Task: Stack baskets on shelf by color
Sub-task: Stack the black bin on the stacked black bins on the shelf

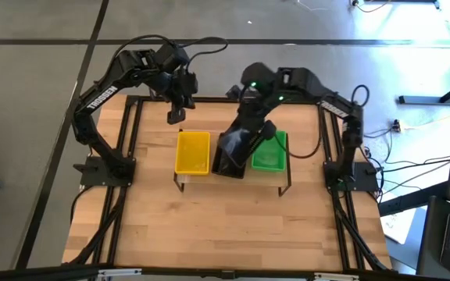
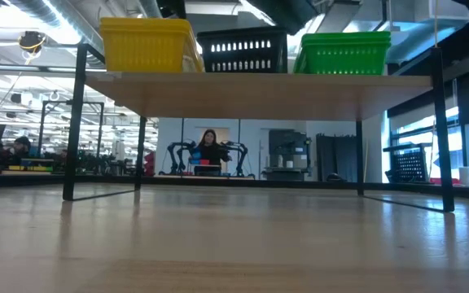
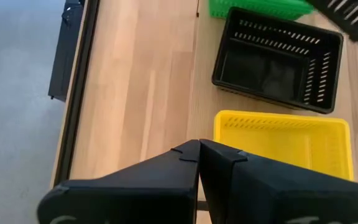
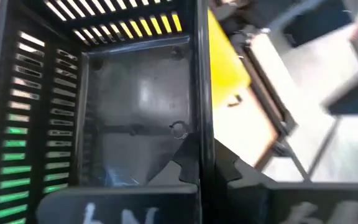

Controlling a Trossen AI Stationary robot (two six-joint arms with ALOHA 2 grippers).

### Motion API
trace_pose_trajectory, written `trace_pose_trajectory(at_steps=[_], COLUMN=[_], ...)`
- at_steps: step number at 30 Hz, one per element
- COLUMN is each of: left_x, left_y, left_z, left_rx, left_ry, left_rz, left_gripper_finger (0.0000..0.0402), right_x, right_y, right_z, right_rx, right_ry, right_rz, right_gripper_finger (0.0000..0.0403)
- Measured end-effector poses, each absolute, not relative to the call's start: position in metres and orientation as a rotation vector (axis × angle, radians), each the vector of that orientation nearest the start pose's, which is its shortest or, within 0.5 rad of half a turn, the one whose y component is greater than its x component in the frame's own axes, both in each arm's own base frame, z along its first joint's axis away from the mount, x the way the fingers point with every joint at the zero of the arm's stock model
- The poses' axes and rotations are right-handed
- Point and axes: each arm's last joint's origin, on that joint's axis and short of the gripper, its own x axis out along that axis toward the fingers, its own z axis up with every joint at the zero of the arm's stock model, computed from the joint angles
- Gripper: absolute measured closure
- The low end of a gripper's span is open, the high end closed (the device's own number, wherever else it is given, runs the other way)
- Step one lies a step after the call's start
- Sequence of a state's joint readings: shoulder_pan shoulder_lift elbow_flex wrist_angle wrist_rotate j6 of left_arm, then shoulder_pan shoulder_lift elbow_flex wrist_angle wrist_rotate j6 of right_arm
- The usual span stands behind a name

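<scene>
Shelf (image 2: 259, 91): light wood, black legs, on tabletop (image 1: 225, 226).
On shelf, side by side: yellow basket (image 1: 192, 152) on L; black basket (image 3: 277, 59) mid; green basket (image 1: 269, 152) on R.
R gripper (image 4: 199, 163): over black basket, fingers clenched on its wall, one inside, one outside.
L gripper (image 3: 199, 148): above table's far edge, behind yellow basket; fingers clenched, nothing held.
Bkgd: person (image 2: 210, 150) seated, far across room.

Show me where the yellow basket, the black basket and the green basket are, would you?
yellow basket (image 1: 192, 152): high view, on its floor.
black basket (image 3: 272, 70): left wrist view, on its inside floor.
green basket (image 2: 342, 54): low view, on its slotted side wall.
</scene>
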State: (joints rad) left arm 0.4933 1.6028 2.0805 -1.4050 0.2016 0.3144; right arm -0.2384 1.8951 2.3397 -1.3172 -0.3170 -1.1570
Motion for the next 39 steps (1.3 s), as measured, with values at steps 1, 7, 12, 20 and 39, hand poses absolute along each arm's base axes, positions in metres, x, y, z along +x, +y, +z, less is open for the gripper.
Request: trace_pose_trajectory(at_steps=[1,7,12,20,39], left_x=[0.246,0.243,0.241,0.241,0.241], left_y=[0.126,0.131,0.133,0.133,0.133], left_z=[0.456,0.456,0.456,0.456,0.455], left_rx=[-0.020,-0.029,-0.063,-0.067,-0.070], left_ry=[0.903,0.907,0.908,0.914,0.915], left_rz=[0.129,0.144,0.165,0.167,0.171], left_gripper_finger=[0.0401,0.0401,0.0401,0.0401,0.0401], right_x=[0.357,0.379,0.389,0.393,0.389], right_y=[-0.074,-0.062,-0.061,-0.062,-0.062], right_z=[0.436,0.412,0.401,0.396,0.393], right_rx=[-0.859,-0.918,-0.916,-0.908,-0.898], right_ry=[0.692,0.714,0.732,0.745,0.784], right_rz=[0.562,0.674,0.699,0.704,0.722], right_gripper_finger=[0.0403,0.0403,0.0403,0.0403,0.0394])
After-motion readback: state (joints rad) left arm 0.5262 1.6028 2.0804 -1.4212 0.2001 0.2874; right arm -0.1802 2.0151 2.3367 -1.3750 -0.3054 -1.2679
